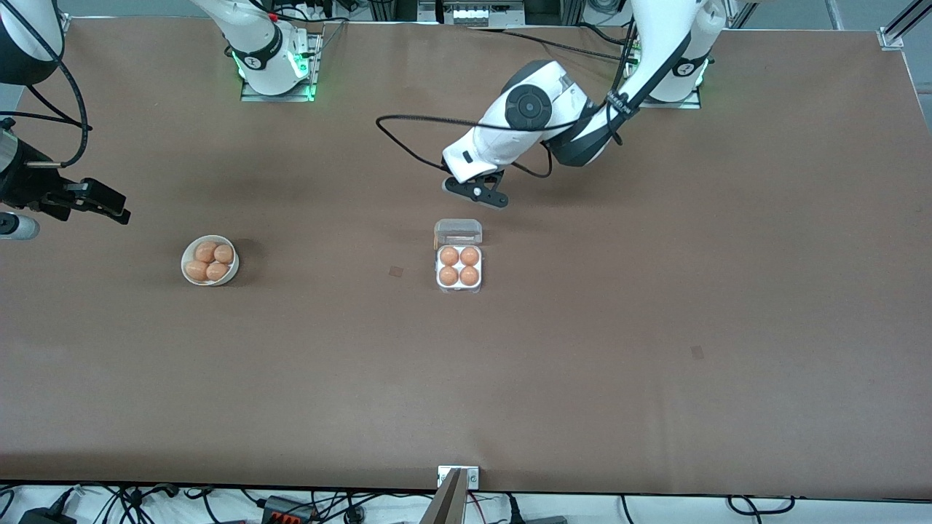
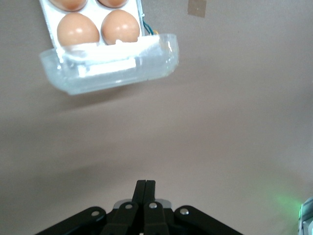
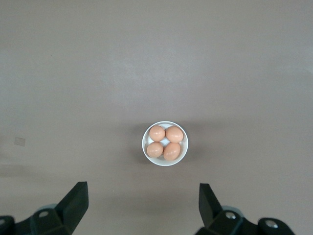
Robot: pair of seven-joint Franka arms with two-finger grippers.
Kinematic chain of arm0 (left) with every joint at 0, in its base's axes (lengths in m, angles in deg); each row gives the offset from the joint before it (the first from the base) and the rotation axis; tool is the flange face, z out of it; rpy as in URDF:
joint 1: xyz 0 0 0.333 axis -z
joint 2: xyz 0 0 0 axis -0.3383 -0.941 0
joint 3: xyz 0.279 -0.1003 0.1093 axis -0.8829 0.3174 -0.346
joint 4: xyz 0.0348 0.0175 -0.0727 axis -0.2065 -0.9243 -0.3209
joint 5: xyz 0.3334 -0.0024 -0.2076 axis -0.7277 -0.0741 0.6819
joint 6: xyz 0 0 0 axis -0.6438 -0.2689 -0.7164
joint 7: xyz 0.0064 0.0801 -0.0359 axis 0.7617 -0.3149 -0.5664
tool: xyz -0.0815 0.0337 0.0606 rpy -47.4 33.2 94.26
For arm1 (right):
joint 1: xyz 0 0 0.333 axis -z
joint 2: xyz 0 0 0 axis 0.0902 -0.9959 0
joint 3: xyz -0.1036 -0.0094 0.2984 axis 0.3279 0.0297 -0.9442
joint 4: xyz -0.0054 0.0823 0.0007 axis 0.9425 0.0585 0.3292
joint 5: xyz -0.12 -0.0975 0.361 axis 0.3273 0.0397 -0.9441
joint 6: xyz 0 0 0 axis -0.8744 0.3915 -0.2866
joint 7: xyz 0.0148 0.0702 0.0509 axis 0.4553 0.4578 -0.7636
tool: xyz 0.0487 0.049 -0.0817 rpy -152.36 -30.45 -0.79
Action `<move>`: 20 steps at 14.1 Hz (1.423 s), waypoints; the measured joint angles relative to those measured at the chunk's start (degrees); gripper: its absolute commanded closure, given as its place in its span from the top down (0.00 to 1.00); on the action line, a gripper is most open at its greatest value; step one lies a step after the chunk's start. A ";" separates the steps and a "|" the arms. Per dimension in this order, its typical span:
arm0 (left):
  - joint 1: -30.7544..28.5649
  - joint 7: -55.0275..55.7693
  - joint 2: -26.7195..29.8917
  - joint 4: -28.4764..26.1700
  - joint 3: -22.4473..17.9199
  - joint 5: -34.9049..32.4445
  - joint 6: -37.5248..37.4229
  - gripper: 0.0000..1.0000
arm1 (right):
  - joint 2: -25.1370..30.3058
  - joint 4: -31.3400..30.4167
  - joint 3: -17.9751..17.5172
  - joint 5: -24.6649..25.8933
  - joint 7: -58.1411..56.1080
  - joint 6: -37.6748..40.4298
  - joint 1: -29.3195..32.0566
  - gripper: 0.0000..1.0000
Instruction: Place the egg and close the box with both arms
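The box [image 1: 459, 279] stands mid-table with its clear lid [image 1: 458, 231] hinged open on the side toward the robots' bases. An egg [image 1: 449, 255] fills each of its cells, all alike. My left gripper [image 1: 480, 195] hovers over the bare table just past the lid, shut and holding nothing. In the left wrist view its fingertips [image 2: 145, 182] meet short of the lid [image 2: 110, 63], with eggs [image 2: 78, 29] showing past it. My right gripper [image 1: 109, 205] hangs open and empty at the right arm's end of the table.
A round white bowl [image 1: 210, 279] with several more eggs stands toward the right arm's end, level with the box; the right wrist view looks down on the bowl [image 3: 144, 142]. Small tape patches [image 1: 395, 271] mark the brown table.
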 measured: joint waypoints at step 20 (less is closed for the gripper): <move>6.96 -0.14 -9.53 10.74 -13.07 -12.19 11.86 0.01 | 0.41 0.41 -5.58 0.02 -0.02 0.65 5.40 1.00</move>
